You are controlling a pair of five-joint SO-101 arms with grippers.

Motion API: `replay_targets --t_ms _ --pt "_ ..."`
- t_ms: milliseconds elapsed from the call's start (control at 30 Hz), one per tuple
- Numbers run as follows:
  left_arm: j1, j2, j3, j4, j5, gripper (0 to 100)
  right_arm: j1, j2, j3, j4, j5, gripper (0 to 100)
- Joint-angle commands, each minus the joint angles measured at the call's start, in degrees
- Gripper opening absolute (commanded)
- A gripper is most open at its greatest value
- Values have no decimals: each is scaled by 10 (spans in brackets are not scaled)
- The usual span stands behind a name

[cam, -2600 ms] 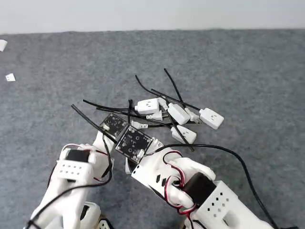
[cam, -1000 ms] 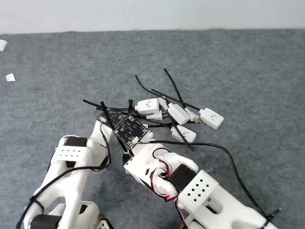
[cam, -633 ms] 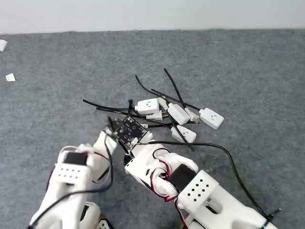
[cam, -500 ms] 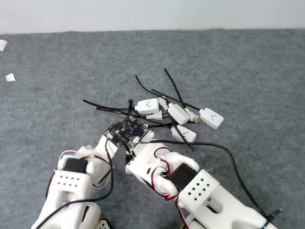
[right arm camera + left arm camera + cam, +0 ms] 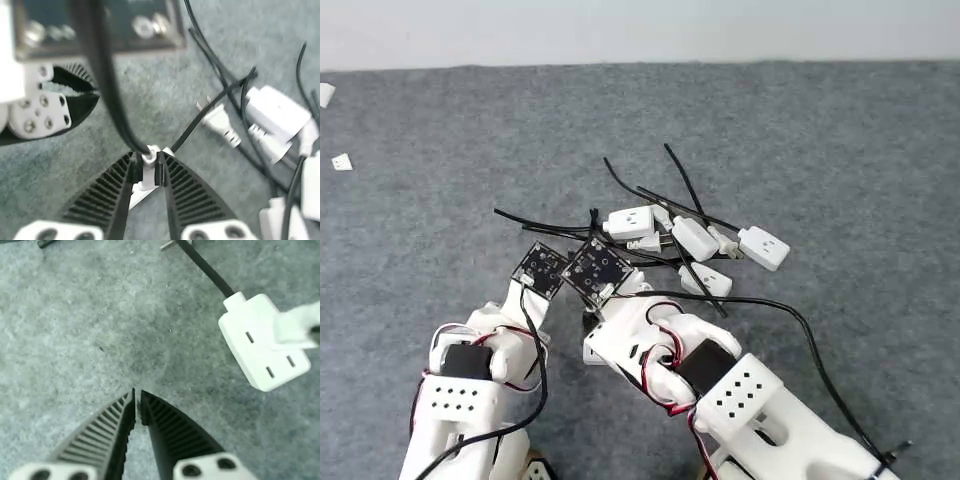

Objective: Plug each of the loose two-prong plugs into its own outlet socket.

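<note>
My right gripper is shut on a white two-prong plug where its black cable enters it. A loose plug with bare prongs lies on the carpet just beyond. Several white outlet sockets lie tangled with black cables in the middle of the grey carpet. My left gripper is shut on nothing, over bare carpet. Beside it lies a white socket, partly covered by another white piece. In the high view both arms sit side by side at the near edge of the tangle.
Two white scraps lie at the far left. An arm's black cable loops over the carpet on the right. A pale wall ends the carpet at the back. Open carpet spreads left, right and beyond the tangle.
The right arm has pushed forward toward the tangle and then held still. The left arm first reached forward, then drew back and to the left, out from behind the right wrist.
</note>
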Motion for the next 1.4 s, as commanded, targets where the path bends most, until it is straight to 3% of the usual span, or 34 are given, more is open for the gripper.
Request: replay_targets --t_ms 0,333,767,1033,1367 --pt "-24 -7 -15 -18 11 13 -1 0 0 -29 14 9" --pt "-30 -7 -18 -18 11 13 -1 106 -5 -81 47 9" --pt "-30 -7 -15 -30 11 13 -41 101 -6 -65 47 9" --pt "-30 -7 -15 -30 11 13 -22 107 4 -69 55 9" --pt "-29 -7 -10 -31 11 13 13 108 35 -83 119 9"
